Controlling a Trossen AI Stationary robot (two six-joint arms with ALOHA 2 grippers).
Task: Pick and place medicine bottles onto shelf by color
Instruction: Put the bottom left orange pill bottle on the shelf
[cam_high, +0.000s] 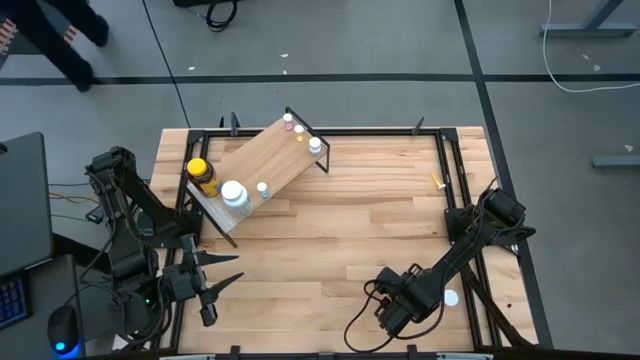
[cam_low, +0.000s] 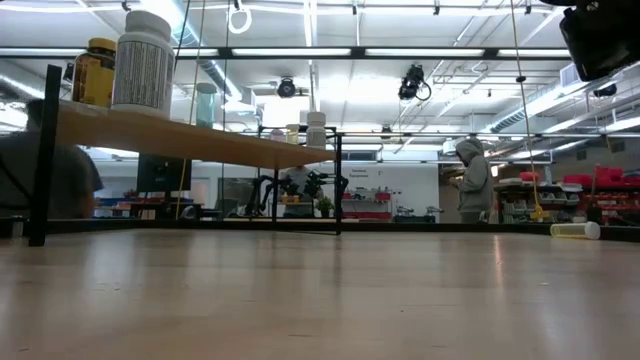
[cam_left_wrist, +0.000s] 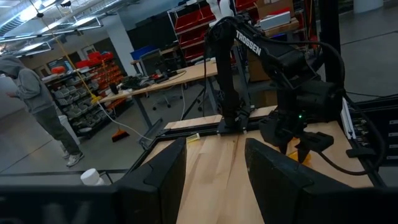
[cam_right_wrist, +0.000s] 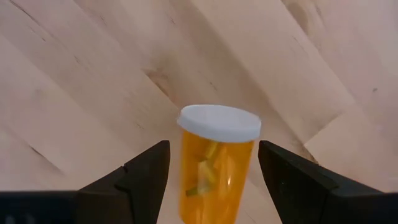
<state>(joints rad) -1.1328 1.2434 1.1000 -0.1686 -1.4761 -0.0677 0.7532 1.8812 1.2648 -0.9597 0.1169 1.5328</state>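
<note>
An orange vial (cam_right_wrist: 214, 171) with a white cap (cam_right_wrist: 219, 121) lies on the wooden tabletop near the right front corner. My right gripper (cam_right_wrist: 213, 152) points down over it, open, one finger on each side, with narrow gaps showing. In the high view the white cap (cam_high: 452, 297) is hidden under the right hand. The shelf (cam_high: 265, 160) stands at the far left, carrying an amber jar with a yellow lid (cam_high: 202, 176), a white bottle (cam_high: 234, 194), a tiny vial (cam_high: 262, 187) and three small bottles at its far end (cam_high: 300, 132). My left gripper (cam_high: 225, 272) waits level at the near left, open and empty (cam_left_wrist: 214, 149).
A small yellow tube (cam_high: 437, 181) lies near the table's right edge and also shows in the low view (cam_low: 575, 230). A black metal frame (cam_high: 330, 131) runs round the tabletop. Bare wood (cam_high: 340, 250) lies between the arms. A person (cam_low: 475, 180) stands in the room behind.
</note>
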